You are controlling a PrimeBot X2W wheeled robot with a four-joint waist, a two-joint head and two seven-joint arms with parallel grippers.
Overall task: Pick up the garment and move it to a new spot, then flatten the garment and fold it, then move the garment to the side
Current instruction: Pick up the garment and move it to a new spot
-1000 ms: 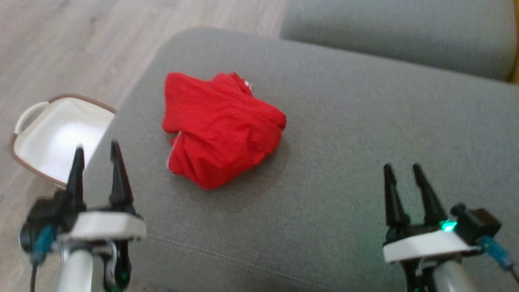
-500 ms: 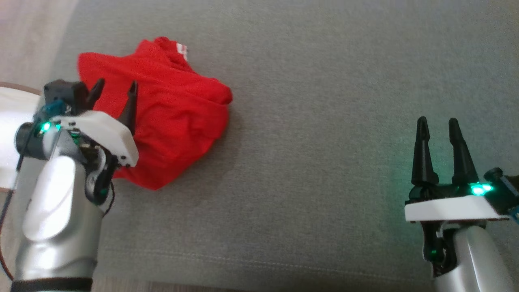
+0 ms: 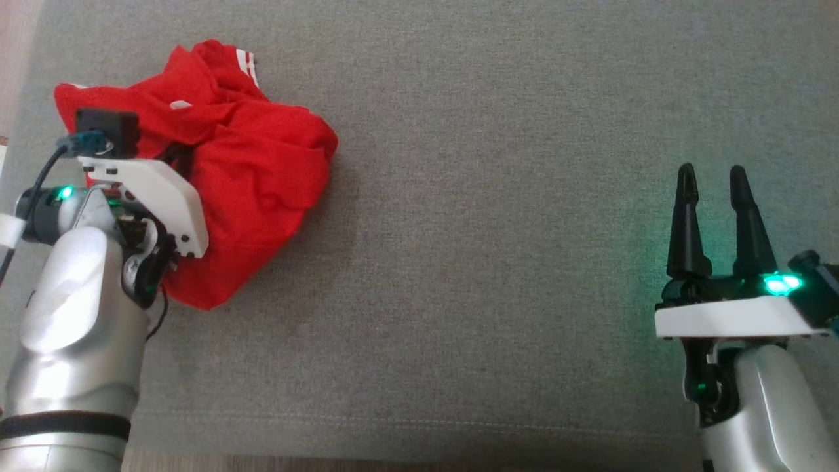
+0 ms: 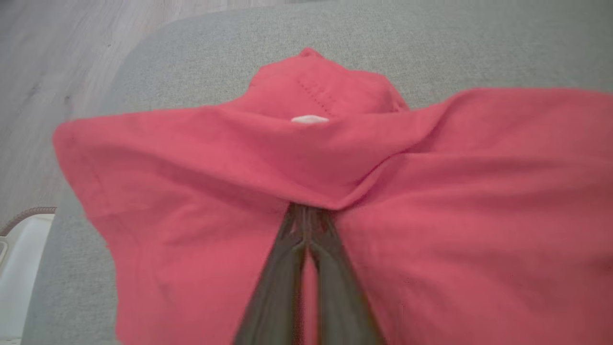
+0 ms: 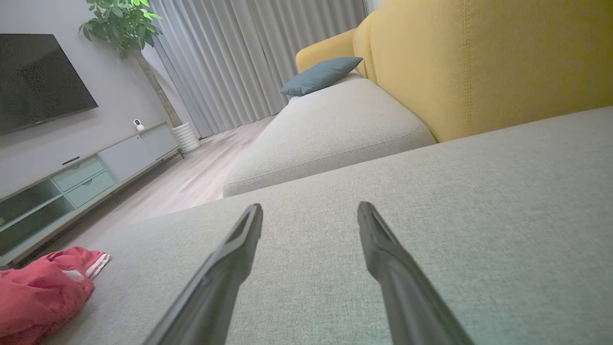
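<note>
At the left of the grey fabric sofa cushion [image 3: 491, 196], left tool [image 4: 305, 213] clenches one thin fold of crumpled red cloth garment [image 3: 262, 164] (may slip on lifting); right tool [image 3: 711, 174] spread, idle.

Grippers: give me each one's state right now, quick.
Left gripper: fingers closed on a fold of the garment.
Right gripper: open, holding nothing.
</note>
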